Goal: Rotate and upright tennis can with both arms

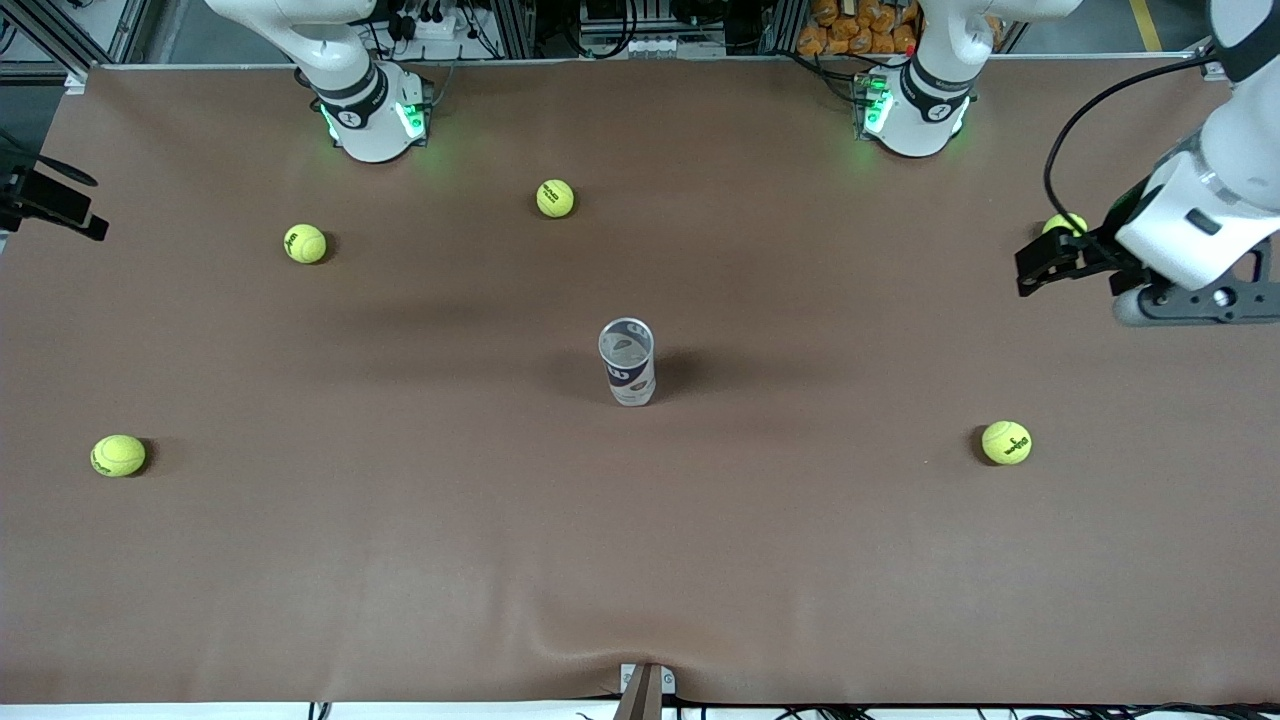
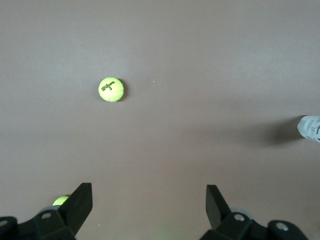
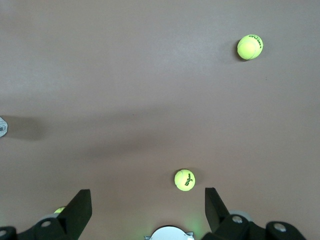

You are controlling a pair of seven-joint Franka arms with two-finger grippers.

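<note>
Since the tennis can (image 1: 627, 362) already stands upright at the middle of the bench (image 1: 640, 560), touched by nothing, the task looks done. The left end effector (image 2: 149, 202) hangs wide open and empty over the bench's left-arm end, near a tennis ball (image 1: 1064, 224); the right end effector (image 3: 148, 206), also wide open and empty, hangs over the right-arm end.

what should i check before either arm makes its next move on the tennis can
1. Can upright: ok, the tennis can stands on end mid-table with its open silver rim up.
2. Can free of grippers: ok, nothing touches it.
3. Left gripper open: ok, fingers spread, holding nothing, at the left arm's end of the table.
4. Right gripper open: ok, fingers spread, empty.
5. Balls clear of the can: ok, the closest tennis ball lies well apart, nearer the bases.
6. Can contents: cannot tell.
</note>
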